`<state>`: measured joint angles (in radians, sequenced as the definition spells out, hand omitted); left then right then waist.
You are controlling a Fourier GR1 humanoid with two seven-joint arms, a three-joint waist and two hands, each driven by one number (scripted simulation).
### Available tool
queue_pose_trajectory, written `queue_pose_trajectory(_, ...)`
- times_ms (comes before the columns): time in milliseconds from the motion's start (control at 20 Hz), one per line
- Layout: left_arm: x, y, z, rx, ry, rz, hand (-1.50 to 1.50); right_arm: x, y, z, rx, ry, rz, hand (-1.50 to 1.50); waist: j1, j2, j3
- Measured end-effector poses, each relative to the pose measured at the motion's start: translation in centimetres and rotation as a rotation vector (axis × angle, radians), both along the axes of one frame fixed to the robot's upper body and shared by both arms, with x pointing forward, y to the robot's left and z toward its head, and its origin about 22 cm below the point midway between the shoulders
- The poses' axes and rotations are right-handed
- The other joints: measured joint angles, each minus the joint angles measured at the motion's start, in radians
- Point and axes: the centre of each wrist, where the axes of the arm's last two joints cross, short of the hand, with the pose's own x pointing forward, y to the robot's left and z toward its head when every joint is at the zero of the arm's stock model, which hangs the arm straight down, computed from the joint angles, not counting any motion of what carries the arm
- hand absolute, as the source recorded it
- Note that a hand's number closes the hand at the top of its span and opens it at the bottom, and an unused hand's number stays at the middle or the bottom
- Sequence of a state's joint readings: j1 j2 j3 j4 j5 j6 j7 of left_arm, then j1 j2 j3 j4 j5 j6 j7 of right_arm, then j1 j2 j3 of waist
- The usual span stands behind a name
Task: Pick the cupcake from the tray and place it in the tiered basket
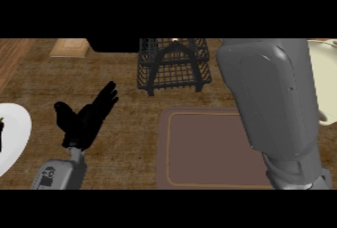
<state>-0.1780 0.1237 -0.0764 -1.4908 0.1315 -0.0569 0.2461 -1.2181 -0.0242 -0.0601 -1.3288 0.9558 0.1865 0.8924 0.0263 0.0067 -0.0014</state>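
Counter (125,173) is showing a mottled brown, woven-looking surface. Tray (211,151) is lying flat on it, centre-right: rounded rectangle, matte brown-mauve, thin tan line running inside the rim. Nothing is sitting on the visible part of the tray. Tiered basket (173,67) is standing beyond the tray's far edge: black wire mesh, boxy, peaked frame inside. A small light-orange bit is showing at its top edge, near the band; could be the cupcake, can't tell.

Right forearm (276,102) is filling the right side, smooth grey shell, running from the lower edge up to the top and covering the tray's right edge. Right hand isn't showing.

Left hand (85,118) is sitting left of the tray, well apart from the basket, black, fingers straight and spread, thumb out, grasping nothing.

White plate (16,133) is cutting in at the left edge. Cream rounded object (326,75) is sitting at the right edge. Light wooden block (69,47) is lying top left.
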Motion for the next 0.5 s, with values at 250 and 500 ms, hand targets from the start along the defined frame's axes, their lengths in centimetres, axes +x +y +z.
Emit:
queue_pose_trajectory(250,0.3,-0.3,0.0,-0.001,-0.006,-0.002,0.0,3.5,1.0,-2.5,0.05,0.005,0.021,1.5,0.002,0.002,0.0)
queue_pose_trajectory(500,0.2,-0.6,-0.1,-0.001,-0.003,-0.007,0.0,6.1,2.0,-4.4,0.097,0.018,0.021,1.5,0.013,0.005,0.001)
